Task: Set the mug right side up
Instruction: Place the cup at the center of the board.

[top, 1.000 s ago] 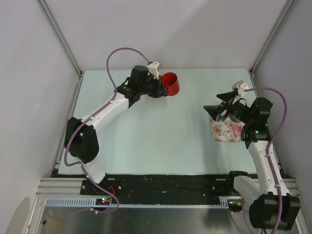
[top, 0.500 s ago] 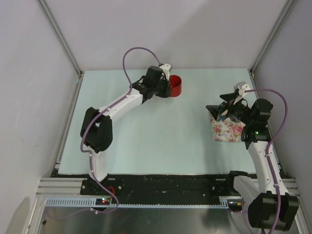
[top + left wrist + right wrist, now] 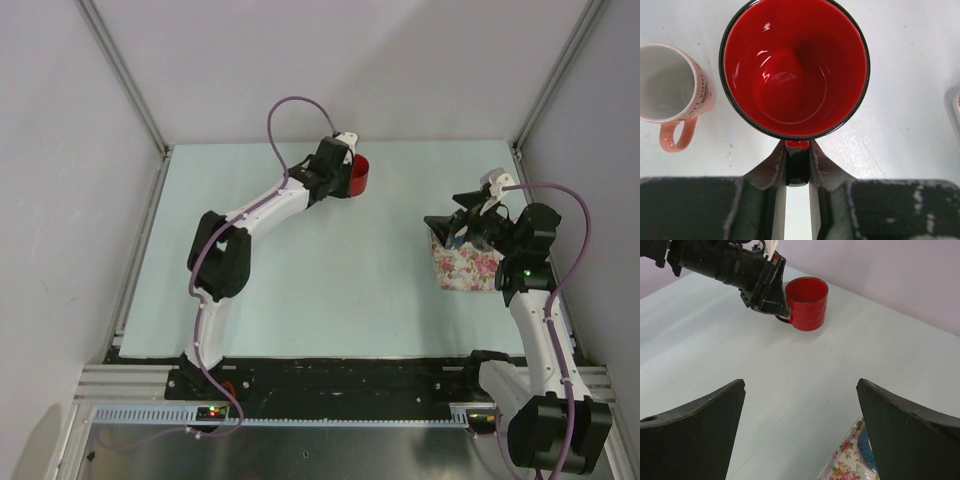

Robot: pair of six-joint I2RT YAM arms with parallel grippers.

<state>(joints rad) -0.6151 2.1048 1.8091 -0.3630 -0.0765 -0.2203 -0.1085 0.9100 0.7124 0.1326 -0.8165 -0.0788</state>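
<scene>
Stretching long toward the back wall, the left arm holds the red mug [image 3: 361,172] by its handle.
The left gripper [image 3: 797,150] is pinched almost closed on the handle, with the mug held mouth-up in the air just past its fingertips near the table's [image 3: 300,290] far edge. A pink mug [image 3: 670,85] stands just left. The right gripper [image 3: 800,385] gapes wide over a floral container [image 3: 465,268], holding nothing, with bare table ahead.

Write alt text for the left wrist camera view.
A red mug, its glossy inside facing the camera, has its handle pinched between the left jaws at the bottom of the frame. A pink mug with a white inside sits mouth up to its left on the pale table.
</scene>
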